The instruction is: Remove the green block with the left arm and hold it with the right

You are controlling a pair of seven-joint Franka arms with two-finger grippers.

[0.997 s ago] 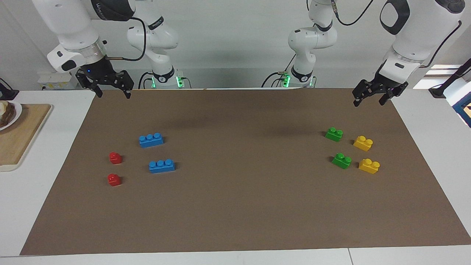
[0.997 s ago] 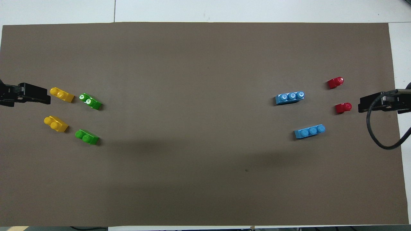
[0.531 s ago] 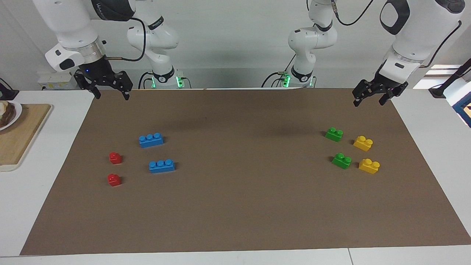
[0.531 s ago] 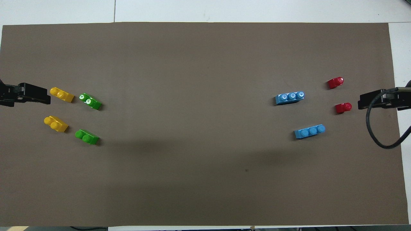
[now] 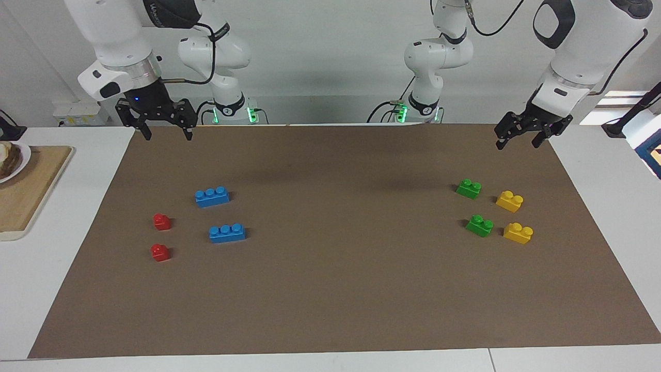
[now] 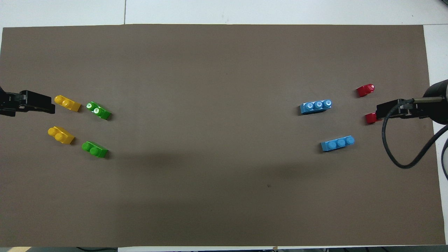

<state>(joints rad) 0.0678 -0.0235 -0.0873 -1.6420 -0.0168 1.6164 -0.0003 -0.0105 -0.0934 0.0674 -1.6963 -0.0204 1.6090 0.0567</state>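
Note:
Two green blocks lie on the brown mat toward the left arm's end: one nearer the robots (image 5: 469,188) (image 6: 95,149), its twin farther out (image 5: 479,226) (image 6: 98,110). My left gripper (image 5: 518,142) (image 6: 50,105) hangs open and empty over the middle of the mat's left-arm end, apart from both. My right gripper (image 5: 166,135) (image 6: 379,112), with a cable at its wrist, is open and empty above the middle of the mat's right-arm end. In the overhead view it covers part of a red block (image 6: 370,119).
Two yellow blocks (image 5: 509,201) (image 5: 518,233) sit beside the green ones. Two blue bricks (image 5: 212,197) (image 5: 227,233) and two red blocks (image 5: 162,221) (image 5: 160,252) lie toward the right arm's end. A wooden board (image 5: 26,191) with a plate (image 5: 10,163) lies off the mat there.
The right gripper has shifted a little toward the table's middle and now overlaps a red block in the overhead view. The left arm and all blocks have stayed still.

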